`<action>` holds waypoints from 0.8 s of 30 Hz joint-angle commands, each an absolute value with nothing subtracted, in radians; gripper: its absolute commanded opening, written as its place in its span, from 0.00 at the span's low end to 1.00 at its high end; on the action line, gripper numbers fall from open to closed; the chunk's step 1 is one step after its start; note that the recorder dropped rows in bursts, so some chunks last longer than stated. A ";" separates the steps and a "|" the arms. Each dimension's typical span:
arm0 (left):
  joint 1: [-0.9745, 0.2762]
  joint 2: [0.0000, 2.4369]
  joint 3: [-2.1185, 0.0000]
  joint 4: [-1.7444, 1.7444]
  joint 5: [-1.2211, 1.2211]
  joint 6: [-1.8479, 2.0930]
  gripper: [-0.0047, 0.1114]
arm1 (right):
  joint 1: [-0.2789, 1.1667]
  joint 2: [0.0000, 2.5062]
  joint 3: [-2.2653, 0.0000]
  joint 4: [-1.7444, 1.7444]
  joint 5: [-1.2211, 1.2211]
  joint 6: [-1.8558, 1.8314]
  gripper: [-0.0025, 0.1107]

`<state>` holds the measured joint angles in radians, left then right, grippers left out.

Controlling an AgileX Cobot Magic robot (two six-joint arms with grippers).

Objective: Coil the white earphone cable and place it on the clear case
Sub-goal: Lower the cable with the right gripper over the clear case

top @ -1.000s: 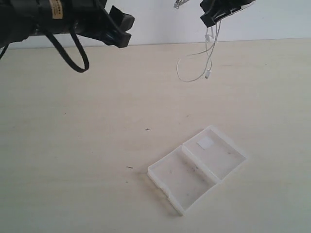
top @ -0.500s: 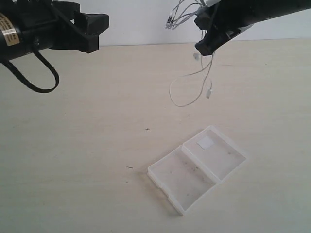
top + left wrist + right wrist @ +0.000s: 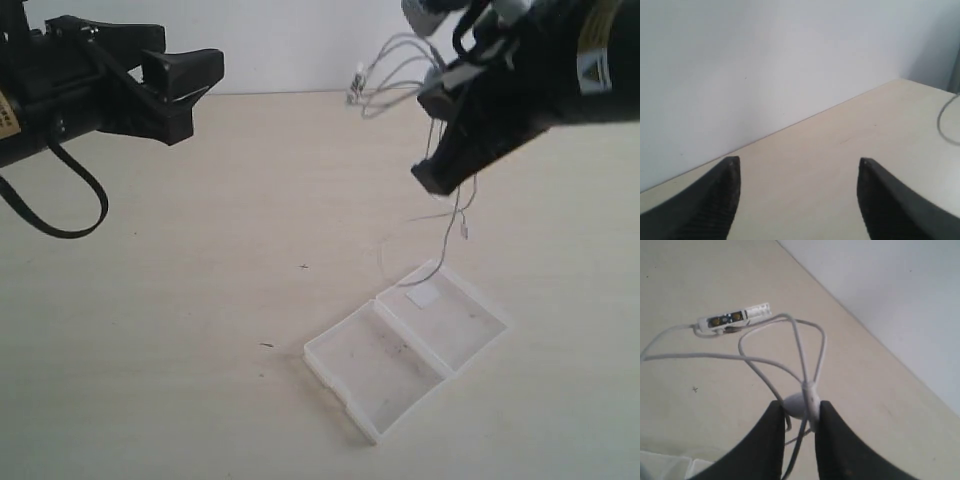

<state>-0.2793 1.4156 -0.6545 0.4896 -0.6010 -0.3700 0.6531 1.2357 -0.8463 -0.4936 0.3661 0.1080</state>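
My right gripper (image 3: 437, 178) (image 3: 800, 409) is shut on the white earphone cable (image 3: 400, 70) (image 3: 790, 347), pinching an earbud and several strands between its fingers. Loops and the inline piece (image 3: 732, 318) stick out past the fingertips, and a strand with the small plug (image 3: 466, 230) hangs in the air above the table. The clear case (image 3: 405, 345) lies open on the table below and a little left of that gripper, its white patch (image 3: 421, 296) on the far half. My left gripper (image 3: 190, 85) (image 3: 797, 165) hovers open and empty at the far left, away from both.
The pale wooden table (image 3: 180, 330) meets a white wall (image 3: 290, 40) at the back. The left arm's black cable loop (image 3: 60, 220) hangs over the table's left side. A thin strand of wire (image 3: 946, 122) crosses the edge of the left wrist view.
My right gripper has come toward the front with the cable, so the dangling strand now appears over the case's far half. My left arm has shifted left.
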 commanded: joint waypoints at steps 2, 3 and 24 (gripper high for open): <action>-0.277 1.373 -0.581 0.458 -0.731 -0.375 0.59 | 0.657 1.199 -0.729 -0.585 0.255 0.301 0.02; -0.277 1.368 -0.569 0.458 -0.741 -0.375 0.59 | 0.657 1.197 -0.721 -0.585 0.253 0.301 0.02; -0.277 1.203 -0.454 0.461 -0.877 -0.398 0.59 | 0.685 1.226 -0.559 -0.559 0.096 0.346 0.02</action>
